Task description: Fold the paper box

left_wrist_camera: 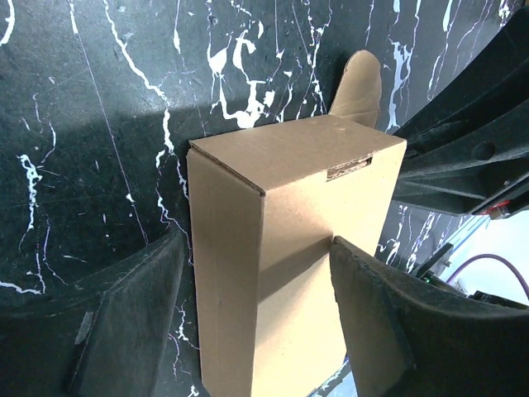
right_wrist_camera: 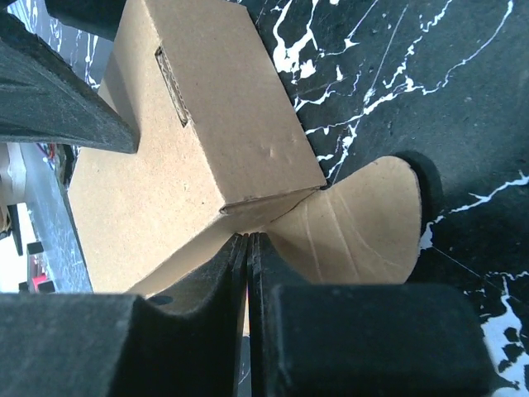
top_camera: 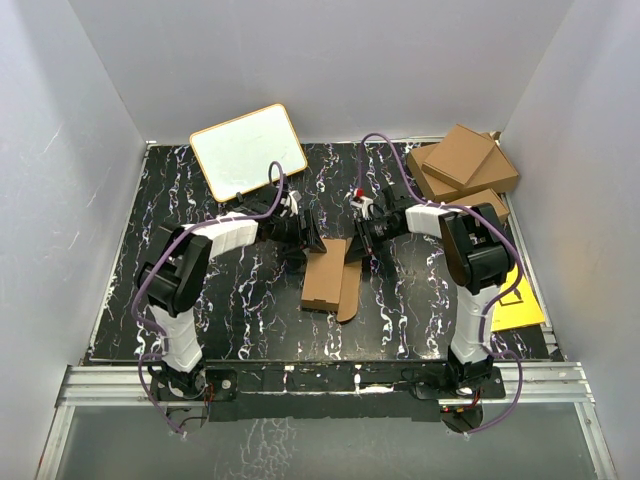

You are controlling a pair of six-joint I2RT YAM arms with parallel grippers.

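Top external: several paper boxes (top_camera: 325, 275), one whiteboard (top_camera: 248, 150), one yellow sheet (top_camera: 520, 305).

Tabletop (top_camera: 250, 310): black w/ white marble veining, fills the floor of the cell. White walls (top_camera: 330, 60) on left, back and right sides. Whiteboard (top_camera: 248, 152), wood-framed, blank, lies tilted at the back left, leaning against the back wall. Back right corner: stack of 3 brown cartons (top_camera: 462, 165), the top one skewed at an angle to those under it. Yellow sheet (top_camera: 520, 300) w/ black lines lies flat by the right edge, nearer the front than the cartons. Aluminium rail (top_camera: 300, 385) runs along the near edge.
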